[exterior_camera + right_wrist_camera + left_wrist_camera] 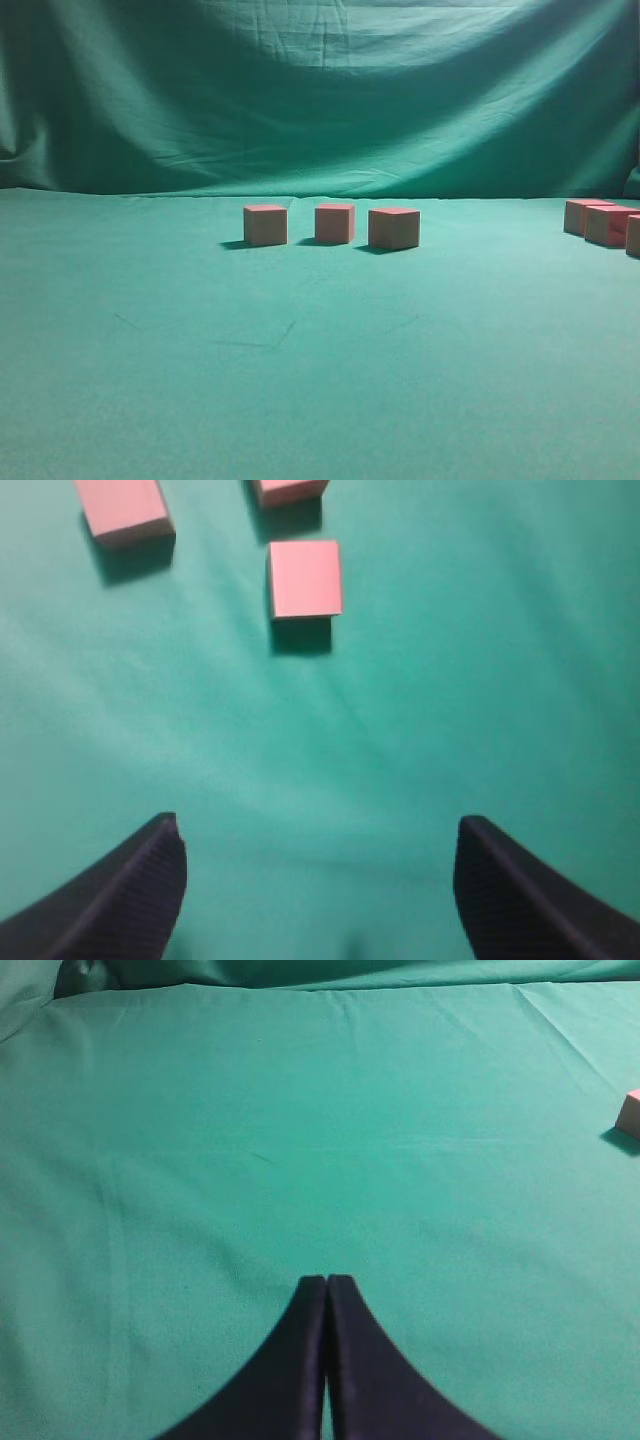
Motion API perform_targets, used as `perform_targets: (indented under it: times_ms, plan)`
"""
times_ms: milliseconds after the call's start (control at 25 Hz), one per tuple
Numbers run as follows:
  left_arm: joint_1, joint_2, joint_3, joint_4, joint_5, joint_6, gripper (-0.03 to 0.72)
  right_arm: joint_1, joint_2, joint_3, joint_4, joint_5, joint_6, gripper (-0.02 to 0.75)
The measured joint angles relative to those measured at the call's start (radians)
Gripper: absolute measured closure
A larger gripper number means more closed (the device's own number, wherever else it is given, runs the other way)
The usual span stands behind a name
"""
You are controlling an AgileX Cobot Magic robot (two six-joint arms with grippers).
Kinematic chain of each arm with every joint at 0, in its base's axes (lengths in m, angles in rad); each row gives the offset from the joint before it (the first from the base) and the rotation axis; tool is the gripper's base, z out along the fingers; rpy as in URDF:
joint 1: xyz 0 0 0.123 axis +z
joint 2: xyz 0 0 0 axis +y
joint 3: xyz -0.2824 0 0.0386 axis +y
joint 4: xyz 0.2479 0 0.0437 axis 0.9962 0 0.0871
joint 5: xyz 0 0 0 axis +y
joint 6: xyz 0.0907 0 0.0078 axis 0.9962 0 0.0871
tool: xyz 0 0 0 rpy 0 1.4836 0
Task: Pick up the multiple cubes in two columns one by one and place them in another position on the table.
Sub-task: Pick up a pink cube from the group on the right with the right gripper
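Three cubes stand in a row on the table (300, 380) in the exterior view: left (265, 225), middle (335, 223), right (394, 228). More cubes (606, 224) cluster at the right edge, partly cut off. No gripper shows in the exterior view. In the right wrist view my right gripper (318, 875) is open and empty above the cloth, with a cube (304, 578) ahead of it and two more (122, 509) (290, 489) beyond. My left gripper (327, 1282) is shut and empty over bare cloth; one cube corner (630, 1113) shows at the far right.
A draped, wrinkled green backdrop (320, 90) hangs behind the table. Green cloth stretches wide in front of the cube row.
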Motion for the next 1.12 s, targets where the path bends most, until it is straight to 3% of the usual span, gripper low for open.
perform_targets:
  times_ms: [400, 1120]
  plan:
    - [0.000, 0.000, 0.000, 0.000, 0.000, 0.000, 0.688, -0.023, 0.177, 0.000, -0.059, -0.143, -0.030, 0.223]
    - [0.000, 0.000, 0.000, 0.000, 0.000, 0.000, 0.688, -0.060, 0.439, 0.000, -0.040, -0.415, -0.059, 0.223]
